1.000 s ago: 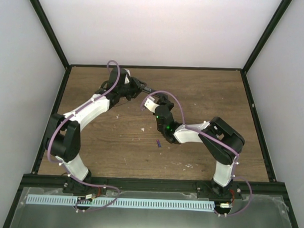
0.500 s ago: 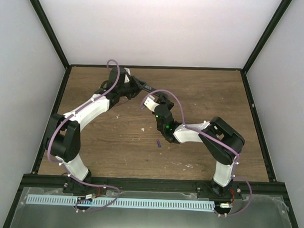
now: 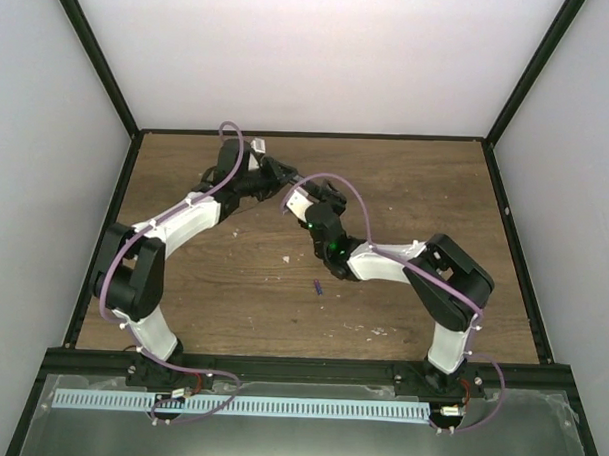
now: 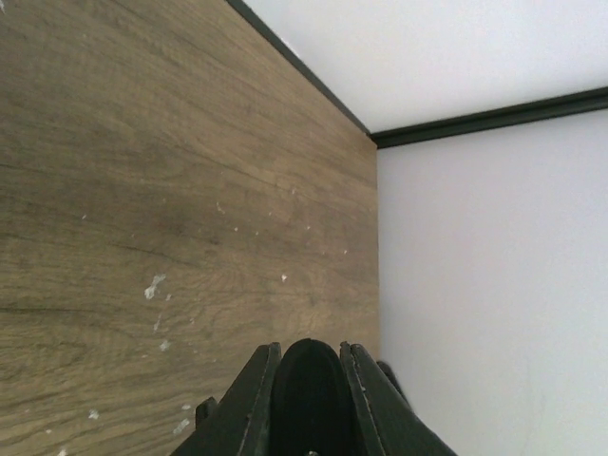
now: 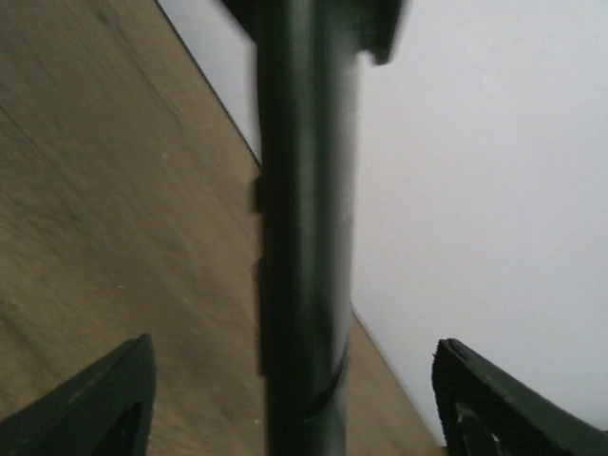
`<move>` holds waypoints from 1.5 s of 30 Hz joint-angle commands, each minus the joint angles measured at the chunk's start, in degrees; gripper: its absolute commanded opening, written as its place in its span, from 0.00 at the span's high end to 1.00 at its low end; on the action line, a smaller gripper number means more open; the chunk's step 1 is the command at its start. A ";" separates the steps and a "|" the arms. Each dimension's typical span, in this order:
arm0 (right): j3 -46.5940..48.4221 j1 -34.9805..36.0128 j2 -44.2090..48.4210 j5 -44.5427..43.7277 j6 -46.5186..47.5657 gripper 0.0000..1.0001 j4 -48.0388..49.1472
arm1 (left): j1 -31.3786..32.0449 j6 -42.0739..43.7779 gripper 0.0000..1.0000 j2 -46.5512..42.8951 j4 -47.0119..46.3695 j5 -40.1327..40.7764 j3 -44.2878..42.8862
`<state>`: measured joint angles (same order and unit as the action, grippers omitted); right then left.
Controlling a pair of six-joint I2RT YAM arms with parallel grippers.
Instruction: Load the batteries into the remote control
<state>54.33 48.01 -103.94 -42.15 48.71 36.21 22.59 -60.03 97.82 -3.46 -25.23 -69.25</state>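
Observation:
In the left wrist view my left gripper [image 4: 309, 353] is shut on the rounded end of the black remote control [image 4: 309, 385]. From above, that gripper [image 3: 272, 173] holds the remote control [image 3: 292, 178] above the back middle of the table. My right gripper [image 3: 307, 199] is just in front of it and open. In the right wrist view the remote control [image 5: 304, 237] is a blurred dark bar running up between the fingers [image 5: 100, 404]; it touches neither. The gripper's mid-gap [image 5: 296, 404] falls on the bar. A purple-blue battery [image 3: 317, 287] lies on the wood below the right forearm.
White specks of debris [image 3: 287, 257] dot the wooden table [image 3: 202, 284], with more at the front right [image 3: 380, 331]. A black frame rail [image 3: 313, 135] and white walls close off the back and both sides, with the back wall close behind the grippers.
The right gripper has opened and let go of the remote. The left gripper has closed on it. Both wrists have shifted slightly.

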 commanded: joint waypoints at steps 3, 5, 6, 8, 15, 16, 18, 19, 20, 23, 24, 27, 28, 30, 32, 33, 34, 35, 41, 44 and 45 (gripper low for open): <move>2.10 -1.91 5.48 10.49 -12.70 0.15 -11.15 | -0.85 6.40 0.84 0.26 -4.03 -4.98 2.33; 2.08 -2.97 7.24 14.88 -16.47 0.08 -14.65 | -1.11 8.72 0.85 -0.05 -3.17 -6.06 2.21; 2.02 -3.45 8.14 17.02 -17.62 0.06 -15.76 | -1.33 9.48 0.85 -0.16 -3.17 -6.68 2.35; 1.89 -4.73 10.17 23.46 -19.13 0.01 -18.93 | -1.91 10.25 0.85 -0.26 -4.09 -8.21 3.15; 2.14 -12.89 16.49 49.09 -23.42 0.00 -32.01 | -3.33 14.71 0.85 -1.31 -7.27 -13.58 4.65; 1.82 -13.74 17.17 51.06 -23.48 0.00 -32.71 | -3.34 15.68 0.86 -1.32 -6.47 -14.04 4.43; 1.58 -14.81 18.11 54.22 -22.56 0.00 -34.69 | -3.36 16.69 0.89 -1.07 -6.25 -15.48 4.30; 1.62 -15.13 18.22 55.15 -21.99 0.00 -35.60 | -3.40 16.91 0.91 -0.87 -6.70 -16.38 4.26; 1.70 -15.40 18.31 56.50 -21.22 0.00 -36.53 | -3.43 17.02 0.93 -0.69 -6.92 -17.17 4.28; 2.16 -16.21 18.27 60.12 -20.02 0.00 -38.62 | -3.43 17.39 0.97 -0.06 -7.79 -19.39 4.21; 2.31 -16.34 18.17 61.05 -19.71 0.00 -39.13 | -3.43 17.54 0.97 0.02 -8.13 -19.82 4.28; 3.06 -16.46 17.54 62.73 -18.88 0.01 -40.54 | -3.43 17.91 0.98 0.10 -9.38 -20.57 4.69; 3.41 -16.46 17.21 63.06 -18.57 0.03 -40.99 | -3.43 17.99 0.99 0.09 -9.63 -20.82 4.72; 3.82 -16.46 16.63 63.14 -18.05 0.08 -41.67 | -3.43 18.38 1.00 0.27 -9.63 -21.41 4.53; 3.87 -16.61 16.41 62.86 -17.78 0.11 -41.69 | -3.43 18.71 1.00 0.56 -9.78 -22.47 4.24; 3.68 -16.70 16.36 62.94 -17.71 0.12 -41.52 | -3.43 18.76 1.00 0.68 -9.91 -23.02 4.15; 3.68 -16.78 16.40 62.92 -17.63 0.13 -41.45 | -3.43 18.85 1.00 0.91 -10.04 -23.58 4.06; 3.64 -16.93 16.40 63.09 -17.53 0.15 -41.39 | -3.43 18.97 1.00 1.05 -10.13 -24.20 3.94; 3.11 -17.65 16.96 63.33 -17.39 0.26 -41.14 | -3.43 21.00 1.00 1.79 -8.37 -25.97 2.77; 2.44 -17.94 17.43 63.38 -17.28 0.29 -40.96 | -3.47 22.81 1.00 1.91 -6.18 -25.90 1.94; 2.32 -18.03 17.57 63.38 -17.25 0.31 -40.91 | -3.50 23.21 1.00 2.00 -5.78 -25.77 1.83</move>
<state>55.66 30.59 -87.26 20.12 31.05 -4.71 19.16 -40.16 99.20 -10.55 -49.56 -65.28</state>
